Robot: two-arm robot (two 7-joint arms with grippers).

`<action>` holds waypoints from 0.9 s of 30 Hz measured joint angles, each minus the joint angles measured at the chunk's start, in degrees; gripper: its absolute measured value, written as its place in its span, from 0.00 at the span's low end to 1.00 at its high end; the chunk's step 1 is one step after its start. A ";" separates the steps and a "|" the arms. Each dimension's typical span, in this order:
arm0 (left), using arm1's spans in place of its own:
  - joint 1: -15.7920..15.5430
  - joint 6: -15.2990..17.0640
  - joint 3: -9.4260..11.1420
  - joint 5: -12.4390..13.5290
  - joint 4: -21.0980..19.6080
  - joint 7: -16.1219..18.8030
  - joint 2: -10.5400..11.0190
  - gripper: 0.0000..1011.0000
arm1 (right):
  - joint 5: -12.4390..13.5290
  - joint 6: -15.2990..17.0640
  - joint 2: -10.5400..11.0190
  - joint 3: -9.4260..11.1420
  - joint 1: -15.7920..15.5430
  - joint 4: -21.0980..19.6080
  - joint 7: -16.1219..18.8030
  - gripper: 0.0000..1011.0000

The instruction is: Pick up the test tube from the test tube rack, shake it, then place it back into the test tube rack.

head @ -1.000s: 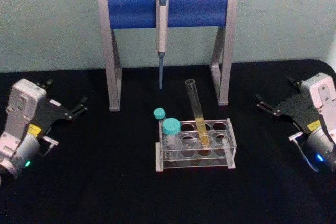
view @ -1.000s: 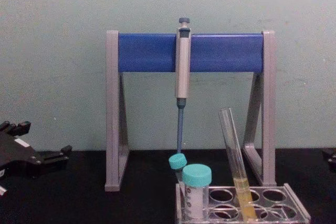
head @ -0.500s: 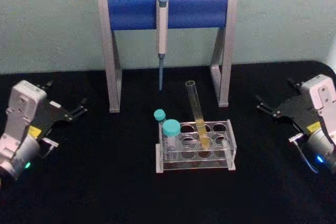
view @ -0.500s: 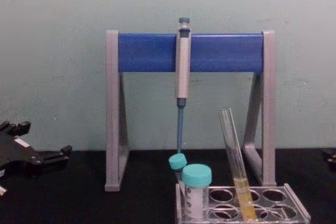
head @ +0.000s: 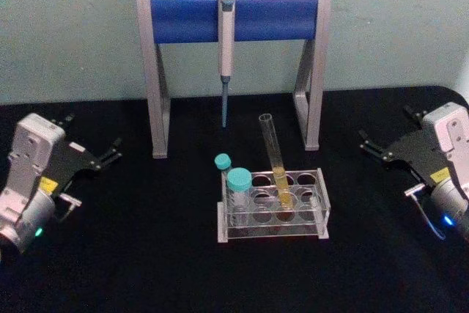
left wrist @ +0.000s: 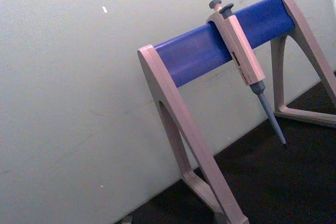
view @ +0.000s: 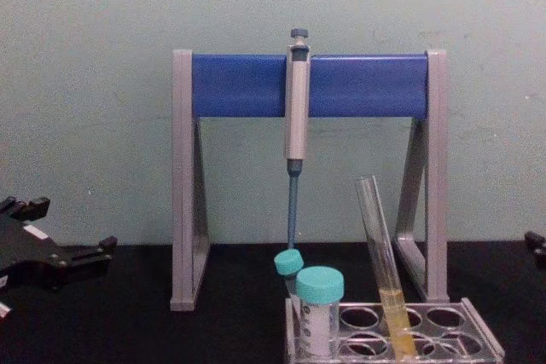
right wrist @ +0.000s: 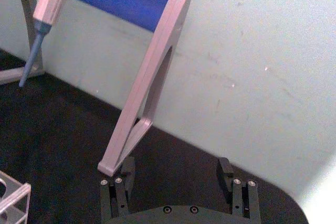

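A: Where is the test tube [head: 275, 159]?
B: Standing in the rack [head: 271, 231] at the middle of the bench [head: 146, 254], leaning left, with yellow liquid at its bottom.
A: And the tools?
B: The left tool [head: 94, 131] rests far left and the right tool [head: 385, 126] far right. Both are well apart from the rack, fingers spread apart.
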 joint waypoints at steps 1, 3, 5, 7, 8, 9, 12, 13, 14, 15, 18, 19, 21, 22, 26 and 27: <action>0.00 0.00 0.00 0.00 0.00 0.00 0.00 0.99 | 0.00 0.00 0.00 0.00 0.00 0.00 0.00 0.99; 0.00 0.00 0.00 0.00 0.00 0.00 0.00 0.99 | -0.23 -0.31 -0.02 0.55 -0.23 -0.72 0.03 0.99; 0.00 0.00 0.00 0.00 0.00 0.00 0.00 0.99 | -0.29 -0.76 0.08 1.05 -0.53 -1.77 0.30 0.99; 0.00 0.00 0.00 0.00 0.00 0.00 0.00 0.99 | -0.25 -1.12 0.19 1.40 -0.75 -2.55 0.78 0.99; 0.00 0.00 0.00 0.00 0.00 0.00 0.00 0.99 | -0.02 -1.61 0.34 1.72 -0.99 -3.31 1.58 0.99; 0.00 0.00 0.00 0.00 0.00 0.00 0.00 0.99 | 0.26 -1.91 0.44 1.89 -1.12 -3.77 2.04 0.99; 0.00 0.00 0.00 0.00 0.00 0.00 0.00 0.99 | 2.06 -3.10 0.94 2.45 -1.73 -5.51 5.07 0.99; 0.00 0.00 0.00 0.00 0.00 0.00 0.00 0.99 | 2.58 -3.40 1.07 2.55 -1.85 -5.90 5.93 0.99; 0.00 0.00 0.00 0.00 0.00 0.00 0.00 0.99 | 3.09 -3.67 1.22 2.63 -1.98 -6.29 6.88 0.99; 0.00 0.00 0.00 0.00 0.00 0.00 0.00 0.99 | 4.35 -4.27 1.52 2.67 -2.22 -7.14 9.03 0.99; 0.00 0.00 0.00 0.00 0.00 0.00 0.00 0.99 | 6.67 -5.13 1.91 2.59 -2.49 -8.43 13.26 0.99; 0.00 0.00 0.00 0.00 0.00 0.00 0.00 0.99 | 7.27 -5.22 1.95 2.51 -2.51 -8.69 14.37 0.99; 0.00 0.00 0.00 0.00 0.00 0.00 0.00 0.99 | 8.36 -5.26 2.04 2.30 -2.52 -9.13 16.30 0.99; 0.00 0.00 0.00 0.00 0.00 0.00 0.00 0.99 | 9.28 -5.17 2.06 2.01 -2.48 -9.49 18.33 0.99; 0.00 0.00 0.00 0.00 0.00 0.00 0.00 0.99 | 11.67 -3.53 1.75 1.09 -1.88 -9.96 23.00 0.99; 0.00 0.00 0.00 0.00 0.00 0.00 0.00 0.99 | 11.67 -3.53 1.75 1.09 -1.88 -9.96 23.00 0.99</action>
